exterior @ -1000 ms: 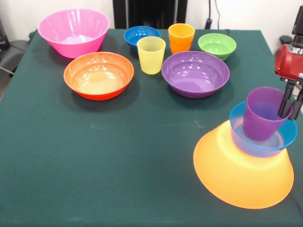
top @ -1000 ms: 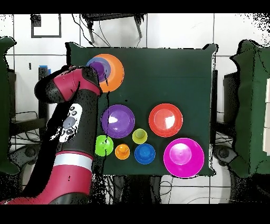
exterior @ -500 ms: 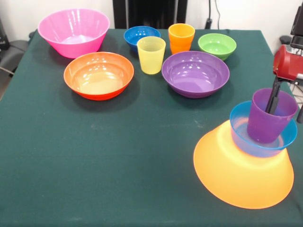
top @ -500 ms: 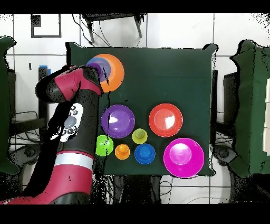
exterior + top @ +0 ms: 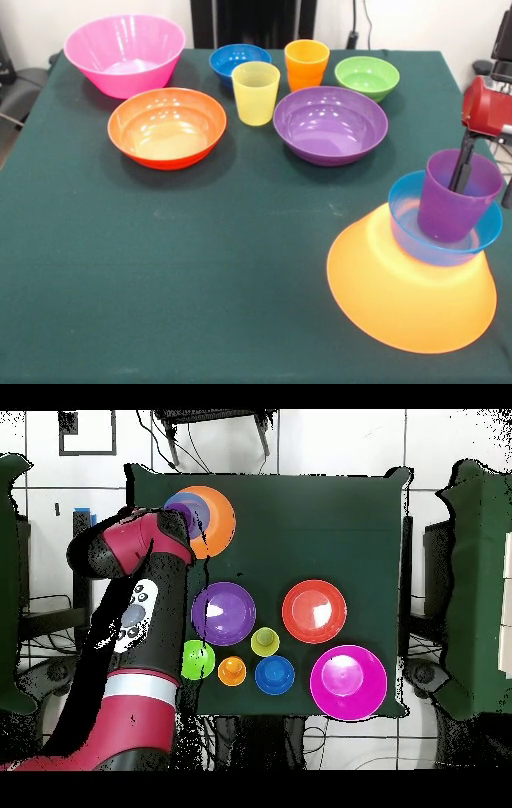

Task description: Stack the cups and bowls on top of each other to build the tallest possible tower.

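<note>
The tower stands at the near right. The big yellow-orange bowl [image 5: 408, 296] lies upside down, the light blue bowl [image 5: 408, 228] sits on it, and the purple cup [image 5: 448, 208] stands upright in that. My gripper [image 5: 482, 180] is open astride the cup's right wall, one finger [image 5: 460, 168] inside and the other outside. The yellow cup [image 5: 255, 93] and orange cup [image 5: 306, 62] stand at the far middle. In the overhead view my arm [image 5: 140, 599] covers the gripper beside the tower [image 5: 212, 519].
The pink bowl [image 5: 124, 52] is at the far left, with the orange-red bowl [image 5: 166, 126] in front of it. The purple bowl [image 5: 330, 124], dark blue bowl [image 5: 238, 60] and green bowl [image 5: 366, 76] are around the cups. The tower is close to the table's right edge.
The fingers have spread apart and let go of the purple cup. The cup has shifted slightly right and settled in the light blue bowl. Nothing has moved in the last half second.
</note>
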You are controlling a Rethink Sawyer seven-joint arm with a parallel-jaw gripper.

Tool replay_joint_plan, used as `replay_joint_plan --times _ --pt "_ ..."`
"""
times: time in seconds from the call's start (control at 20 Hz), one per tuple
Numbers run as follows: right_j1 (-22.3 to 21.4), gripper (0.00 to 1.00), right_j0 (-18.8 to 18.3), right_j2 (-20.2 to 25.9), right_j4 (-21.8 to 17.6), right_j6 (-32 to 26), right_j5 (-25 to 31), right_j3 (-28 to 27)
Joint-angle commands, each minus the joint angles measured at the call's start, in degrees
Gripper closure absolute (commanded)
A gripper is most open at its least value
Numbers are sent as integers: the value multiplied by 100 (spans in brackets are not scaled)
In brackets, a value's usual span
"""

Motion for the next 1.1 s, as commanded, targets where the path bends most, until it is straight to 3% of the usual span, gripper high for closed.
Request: replay_joint_plan --times 0.05,1.1 --pt "193 0 -121 664 -363 -456 116 28" --pt "244 0 -85 654 -322 -348 113 58"
